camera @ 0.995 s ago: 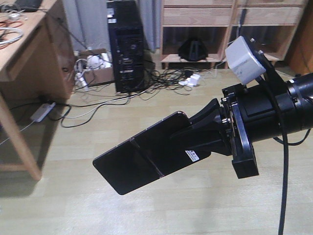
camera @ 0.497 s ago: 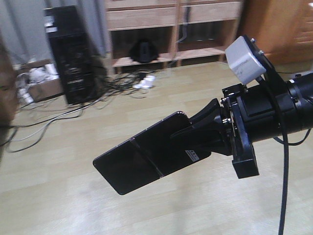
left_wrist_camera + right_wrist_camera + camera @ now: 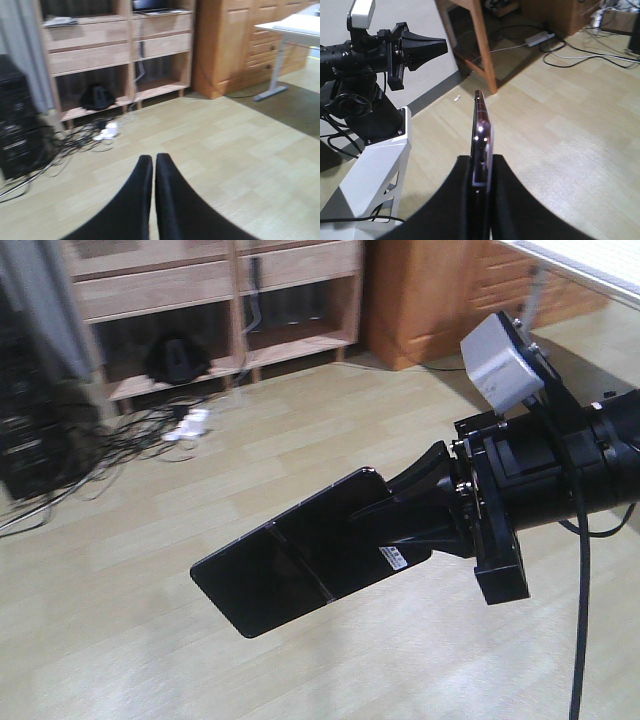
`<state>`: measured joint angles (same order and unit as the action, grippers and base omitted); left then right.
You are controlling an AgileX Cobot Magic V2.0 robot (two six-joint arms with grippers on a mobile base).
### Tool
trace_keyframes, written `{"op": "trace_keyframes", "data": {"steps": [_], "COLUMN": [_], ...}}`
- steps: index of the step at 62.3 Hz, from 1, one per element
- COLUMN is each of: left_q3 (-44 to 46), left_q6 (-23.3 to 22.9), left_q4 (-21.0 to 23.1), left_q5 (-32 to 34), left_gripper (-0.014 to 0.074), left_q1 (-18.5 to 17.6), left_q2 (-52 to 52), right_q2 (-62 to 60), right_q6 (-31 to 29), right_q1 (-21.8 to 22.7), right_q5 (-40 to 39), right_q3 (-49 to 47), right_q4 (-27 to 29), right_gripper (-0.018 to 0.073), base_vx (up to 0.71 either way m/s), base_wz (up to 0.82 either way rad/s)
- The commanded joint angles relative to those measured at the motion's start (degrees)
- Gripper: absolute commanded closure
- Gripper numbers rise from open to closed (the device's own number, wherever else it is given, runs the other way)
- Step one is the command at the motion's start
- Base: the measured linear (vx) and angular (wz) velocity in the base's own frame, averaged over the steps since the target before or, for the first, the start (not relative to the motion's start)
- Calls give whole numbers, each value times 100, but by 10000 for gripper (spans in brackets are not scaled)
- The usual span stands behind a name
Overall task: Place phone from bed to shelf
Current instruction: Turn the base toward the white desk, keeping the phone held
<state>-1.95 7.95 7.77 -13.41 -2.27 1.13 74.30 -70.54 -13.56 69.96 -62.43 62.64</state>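
In the front view the phone [image 3: 290, 570], a glossy black slab with a line across its middle and a small white sticker, hangs tilted above the floor. My right gripper [image 3: 392, 525] is shut on its near end. The right wrist view shows the phone [image 3: 481, 130] edge-on, pinkish rim up, clamped between that gripper's [image 3: 481, 162] jaws. My left gripper [image 3: 153, 160] is shut with nothing in it; it also shows as the left gripper [image 3: 437, 47] at the upper left. The light wood shelf [image 3: 210, 285] stands at the far left, and the shelf [image 3: 90, 47] faces the left wrist. The bed is out of view.
A brown wooden cabinet [image 3: 430, 295] stands right of the shelf. A white table [image 3: 292, 25] is at the far right. Tangled cables [image 3: 150, 425] and a black computer tower [image 3: 30, 440] sit on the floor at left. A wooden desk leg [image 3: 482, 45] and the robot's white base [image 3: 375, 170] are nearby.
The whole view has swung to the right: tower, cables and shelf slid left in the frame and the brown cabinet came into view. The right gripper keeps the phone as before.
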Motion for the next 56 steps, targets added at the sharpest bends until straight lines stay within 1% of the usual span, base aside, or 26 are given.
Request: {"op": "trace_keyframes", "data": {"steps": [1, 56], "left_q3": [-9, -9], "left_q6": [-22, -22], "left_q4": [55, 55], "left_q5": [409, 409], "left_gripper": [596, 596], "left_q1": [4, 4], "left_q2": [28, 28], "right_q2": [-180, -180], "right_q6": [-35, -35], "right_q1": [12, 12], "right_q5": [398, 398], "right_q3": [-148, -148], "right_q4": [541, 541], "right_gripper": [560, 560], "base_vx": [12, 11], "base_wz": [-46, -44]}}
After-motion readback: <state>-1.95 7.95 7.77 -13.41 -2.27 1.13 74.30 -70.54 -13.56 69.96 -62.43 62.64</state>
